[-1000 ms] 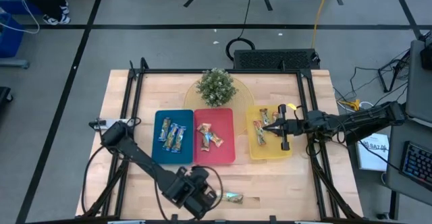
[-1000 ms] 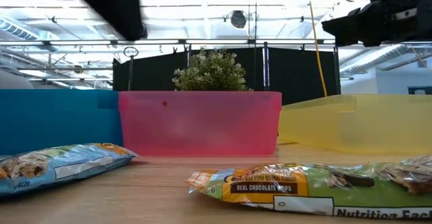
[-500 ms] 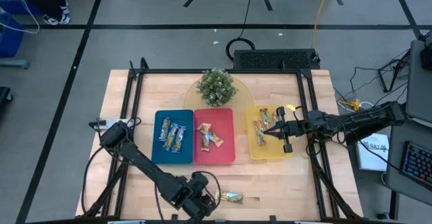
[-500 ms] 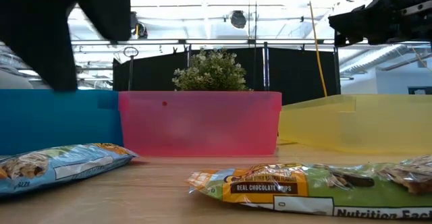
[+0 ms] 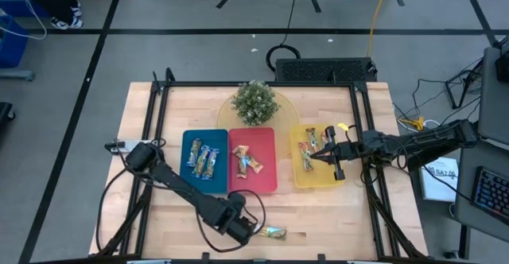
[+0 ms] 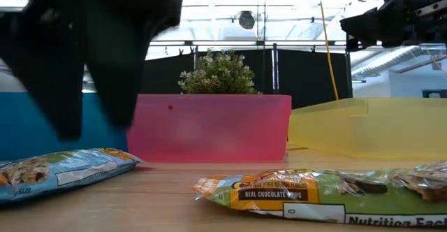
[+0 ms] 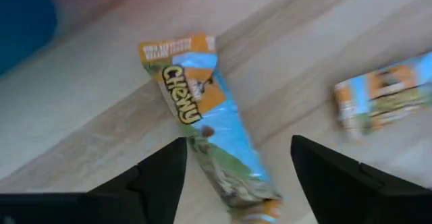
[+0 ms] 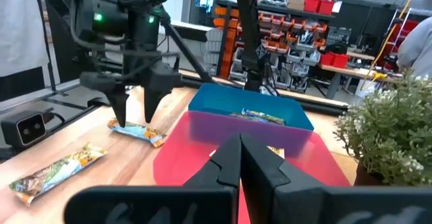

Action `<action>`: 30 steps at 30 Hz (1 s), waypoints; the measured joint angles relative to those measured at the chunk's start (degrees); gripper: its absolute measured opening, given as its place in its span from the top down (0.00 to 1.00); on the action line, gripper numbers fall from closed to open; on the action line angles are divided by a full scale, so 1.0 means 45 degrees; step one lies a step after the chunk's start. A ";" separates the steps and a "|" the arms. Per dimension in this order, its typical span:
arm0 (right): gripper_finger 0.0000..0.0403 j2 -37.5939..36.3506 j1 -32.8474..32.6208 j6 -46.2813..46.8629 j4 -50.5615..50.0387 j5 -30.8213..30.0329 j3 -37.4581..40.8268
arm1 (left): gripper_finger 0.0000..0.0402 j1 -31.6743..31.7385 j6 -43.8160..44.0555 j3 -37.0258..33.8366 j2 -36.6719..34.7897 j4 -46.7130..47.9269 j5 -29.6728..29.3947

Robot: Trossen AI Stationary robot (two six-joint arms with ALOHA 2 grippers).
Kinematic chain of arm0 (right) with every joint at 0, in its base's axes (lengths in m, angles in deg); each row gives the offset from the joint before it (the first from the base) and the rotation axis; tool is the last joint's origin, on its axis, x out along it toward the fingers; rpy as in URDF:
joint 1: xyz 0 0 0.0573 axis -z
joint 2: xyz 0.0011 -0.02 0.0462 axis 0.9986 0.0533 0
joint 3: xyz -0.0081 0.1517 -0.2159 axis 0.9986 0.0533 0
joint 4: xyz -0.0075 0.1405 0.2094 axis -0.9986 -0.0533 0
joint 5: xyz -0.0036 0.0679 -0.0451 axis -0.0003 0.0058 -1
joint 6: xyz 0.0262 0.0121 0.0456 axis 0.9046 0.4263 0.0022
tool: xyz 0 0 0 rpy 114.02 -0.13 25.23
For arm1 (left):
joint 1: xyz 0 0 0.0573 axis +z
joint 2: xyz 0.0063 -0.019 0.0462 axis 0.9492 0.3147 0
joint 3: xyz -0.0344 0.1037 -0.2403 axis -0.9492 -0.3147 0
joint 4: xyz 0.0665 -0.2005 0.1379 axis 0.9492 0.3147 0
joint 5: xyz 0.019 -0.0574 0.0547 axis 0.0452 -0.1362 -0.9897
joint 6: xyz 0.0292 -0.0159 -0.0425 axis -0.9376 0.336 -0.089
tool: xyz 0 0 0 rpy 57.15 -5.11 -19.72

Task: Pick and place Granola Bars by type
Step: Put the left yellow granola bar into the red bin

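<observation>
While sorting goes on, two bars wait on the bare surface near its front edge.
Left pincer (image 7: 233,177): fingers spread wide, holding nothing, poised over the blue-wrapped granola bar (image 7: 206,116) on the wooden surface (image 7: 81,116).
Second loose bar (image 7: 381,96): lies near, apart from the first.
Right pincer (image 8: 241,158): fingers pressed together, apparently empty, above the yellow tray (image 5: 318,178).
Trays: blue tray (image 5: 203,186), red tray (image 5: 253,186) and yellow tray each hold bars already.
Risk: the slick wrapper may skid or twist as the fingers close, since the bar lies aslant between them.
Risk: a pinch near one end could let the bar droop and drop before reaching the blue tray.
</observation>
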 joint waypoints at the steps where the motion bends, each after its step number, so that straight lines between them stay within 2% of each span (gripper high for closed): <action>1: 1.00 -0.0004 0.0000 0.0000 -0.0078 0.0000 0.0000 | 0.35 0.0026 -0.0137 0.0000 0.0204 0.0009 0.0239; 3: 1.00 -0.0002 0.0000 0.0000 -0.0296 0.0000 0.0000 | 0.39 0.0034 -0.0235 0.0000 0.0576 0.0057 0.0781; 8: 1.00 -0.0003 0.0000 0.0366 -0.0536 -0.0005 0.0000 | 0.50 0.0206 -0.0709 0.0049 0.1123 -0.0014 0.1139; 19: 1.00 -0.0005 0.0000 0.0617 -0.0658 0.0000 0.0000 | 0.69 0.0301 -0.1428 0.0033 0.1243 0.0048 0.1213; 30: 1.00 -0.0005 0.0000 0.0852 -0.0941 0.0005 0.0000 | 0.69 0.0184 -0.1350 -0.0049 0.0843 -0.0055 0.0948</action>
